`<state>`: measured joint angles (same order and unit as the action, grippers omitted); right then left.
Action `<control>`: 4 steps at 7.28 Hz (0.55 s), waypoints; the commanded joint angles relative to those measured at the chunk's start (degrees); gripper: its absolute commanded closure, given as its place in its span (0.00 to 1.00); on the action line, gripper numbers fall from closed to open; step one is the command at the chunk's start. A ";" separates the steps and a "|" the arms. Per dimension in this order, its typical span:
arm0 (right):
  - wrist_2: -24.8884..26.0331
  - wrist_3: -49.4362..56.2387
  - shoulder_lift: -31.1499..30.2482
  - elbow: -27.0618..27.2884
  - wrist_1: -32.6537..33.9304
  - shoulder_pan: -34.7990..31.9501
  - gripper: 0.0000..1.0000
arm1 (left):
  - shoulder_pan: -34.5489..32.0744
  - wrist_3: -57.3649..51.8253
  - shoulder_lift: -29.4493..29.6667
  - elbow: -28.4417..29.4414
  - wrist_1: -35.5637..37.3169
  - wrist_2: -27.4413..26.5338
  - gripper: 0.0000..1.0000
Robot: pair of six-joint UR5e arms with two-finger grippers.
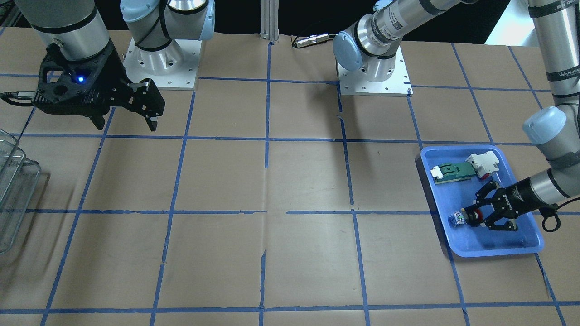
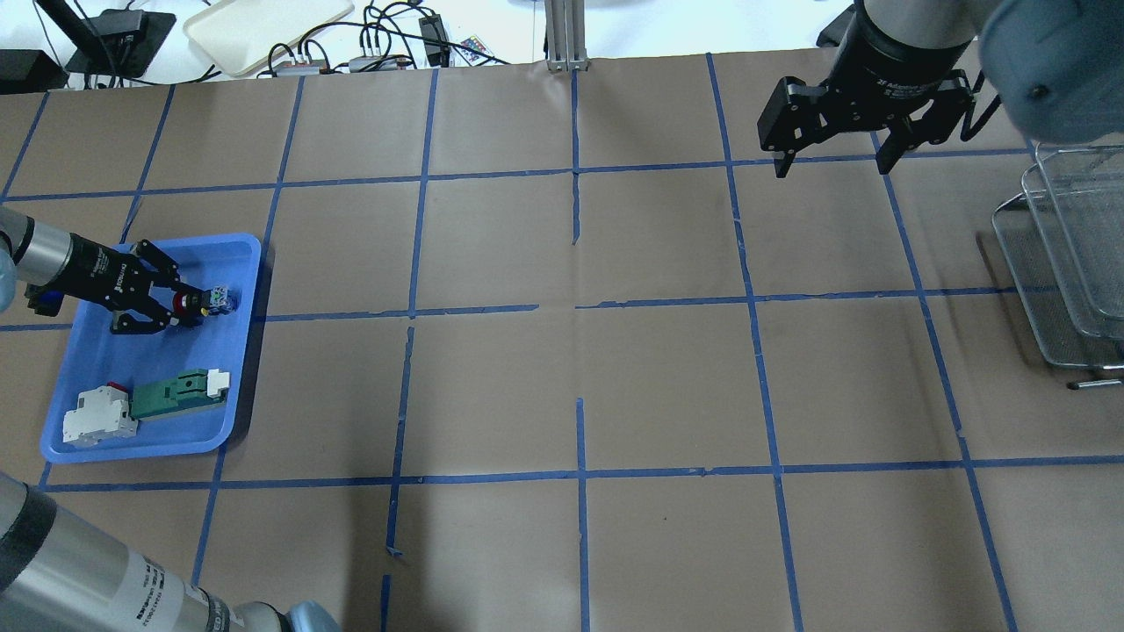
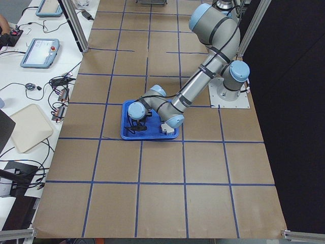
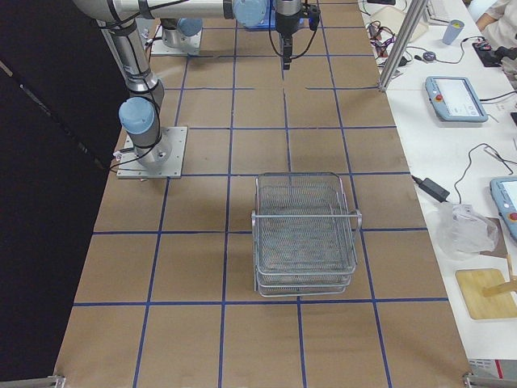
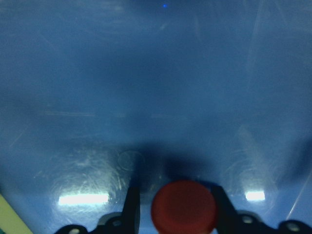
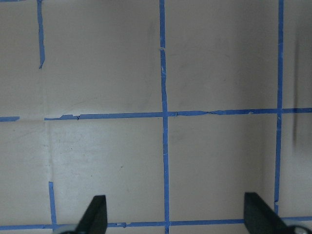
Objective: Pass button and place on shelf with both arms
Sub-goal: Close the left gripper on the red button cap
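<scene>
Between the left gripper's (image 2: 190, 304) narrowed jaws sits the button (image 2: 213, 301), not yet pinched at its red cap and black collar, low over the blue tray (image 2: 149, 449). Its blue-and-silver block points away from the wrist, so the hold will probably leave that end free for the hand-over. Beside the gripper lie a green-and-white part (image 2: 176, 395) and a white block (image 2: 97, 418). Well apart across the table, the right gripper (image 2: 831, 165) hovers spread wide and empty, near the wire shelf (image 2: 1067, 263), apparently placed to receive.
</scene>
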<state>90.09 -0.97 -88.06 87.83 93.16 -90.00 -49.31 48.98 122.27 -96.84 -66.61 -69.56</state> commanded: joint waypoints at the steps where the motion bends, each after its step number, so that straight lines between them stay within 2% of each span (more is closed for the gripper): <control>1: 0.00 0.00 0.00 0.06 0.01 0.00 0.00 | 0.00 0.32 -0.27 0.94 -2.01 -0.05 1.00; 4: -0.09 0.70 0.00 -0.03 0.44 0.00 0.00 | -1.31 0.59 -3.95 2.70 -7.10 0.56 1.00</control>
<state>90.07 -0.82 -88.04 87.82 93.33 -90.00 -49.81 49.47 119.96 -95.25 -71.49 -69.38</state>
